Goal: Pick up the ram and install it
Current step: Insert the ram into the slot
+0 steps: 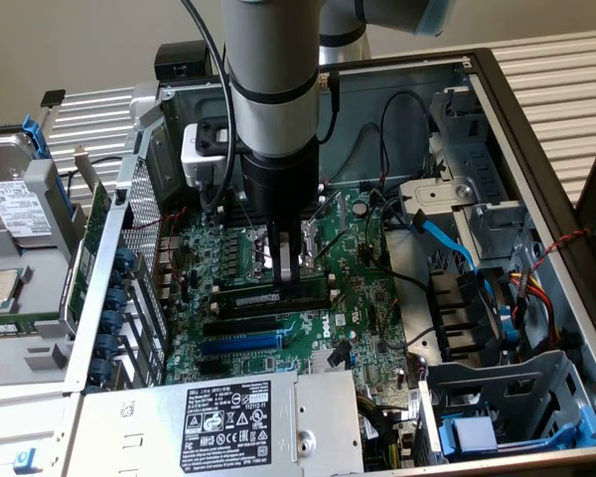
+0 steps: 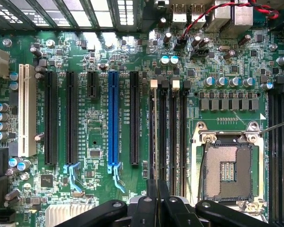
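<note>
Up front, at 6 o'clock in the exterior view: grey power supply (image 1: 228, 417), then the blue expansion slot (image 1: 240, 341). Just past the slot, toward 12 o'clock, the ram (image 1: 250, 297) stands on edge in a black memory slot. Tool (image 1: 289, 275) narrow, pinching the ram's top edge from above.

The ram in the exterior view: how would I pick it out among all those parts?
Look into the open computer case at the green motherboard inside it. Mid-board, the end effector points straight down, gripping the ram, a long, thin dark stick. Unlike the bare black slots and blue slot alongside it, it wears a small white label.
</note>
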Tool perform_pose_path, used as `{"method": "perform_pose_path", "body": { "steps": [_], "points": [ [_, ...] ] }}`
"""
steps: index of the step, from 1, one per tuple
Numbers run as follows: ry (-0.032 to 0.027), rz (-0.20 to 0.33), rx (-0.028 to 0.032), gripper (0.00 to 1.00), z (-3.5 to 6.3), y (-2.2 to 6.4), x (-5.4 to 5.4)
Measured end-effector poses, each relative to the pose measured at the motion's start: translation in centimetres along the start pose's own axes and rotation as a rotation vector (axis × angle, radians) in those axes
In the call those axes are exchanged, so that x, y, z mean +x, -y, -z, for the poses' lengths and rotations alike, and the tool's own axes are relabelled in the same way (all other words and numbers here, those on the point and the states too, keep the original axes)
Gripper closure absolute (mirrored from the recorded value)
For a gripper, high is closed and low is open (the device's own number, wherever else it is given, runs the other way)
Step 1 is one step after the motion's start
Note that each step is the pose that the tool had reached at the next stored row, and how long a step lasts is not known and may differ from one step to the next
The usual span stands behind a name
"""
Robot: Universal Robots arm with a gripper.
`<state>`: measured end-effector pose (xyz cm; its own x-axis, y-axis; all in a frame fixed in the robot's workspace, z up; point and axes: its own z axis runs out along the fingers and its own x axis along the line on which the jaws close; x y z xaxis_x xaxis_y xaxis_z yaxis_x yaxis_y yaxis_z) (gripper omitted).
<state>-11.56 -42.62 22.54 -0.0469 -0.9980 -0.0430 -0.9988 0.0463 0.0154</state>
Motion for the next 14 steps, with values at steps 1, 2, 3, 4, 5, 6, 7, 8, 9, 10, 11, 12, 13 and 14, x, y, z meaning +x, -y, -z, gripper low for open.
{"method": "perform_pose_path", "body": {
  "steps": [1, 2, 3, 4, 5, 6, 7, 8, 9, 10, 11, 12, 13, 14],
  "points": [
    [0.0, 0.0, 0.0, 0.88, 0.0, 0.0, 0.0],
    [0.0, 0.0, 0.0, 0.88, 0.0, 0.0, 0.0],
    [0.0, 0.0, 0.0, 0.88, 0.0, 0.0, 0.0],
    [0.0, 0.0, 0.0, 0.88, 0.0, 0.0, 0.0],
    [0.0, 0.0, 0.0, 0.88, 0.0, 0.0, 0.0],
    [0.0, 0.0, 0.0, 0.88, 0.0, 0.0, 0.0],
    [0.0, 0.0, 0.0, 0.88, 0.0, 0.0, 0.0],
    [0.0, 0.0, 0.0, 0.88, 0.0, 0.0, 0.0],
    [0.0, 0.0, 0.0, 0.88, 0.0, 0.0, 0.0],
    [0.0, 0.0, -0.0001, 0.88, 0.0, 0.0, 0.0],
    [0.0, 0.0, 0.0, 0.88, 0.0, 0.0, 0.0],
    [0.0004, 0.0, 0.0001, 0.88, -0.01, 0.0, -0.01],
    [0.0002, 0.0, 0.0, 0.87, 0.0, 0.0, 0.0],
    [0.0001, 0.0, 0.0, 0.8, 0.0, 0.0, 0.0]
  ]
}}
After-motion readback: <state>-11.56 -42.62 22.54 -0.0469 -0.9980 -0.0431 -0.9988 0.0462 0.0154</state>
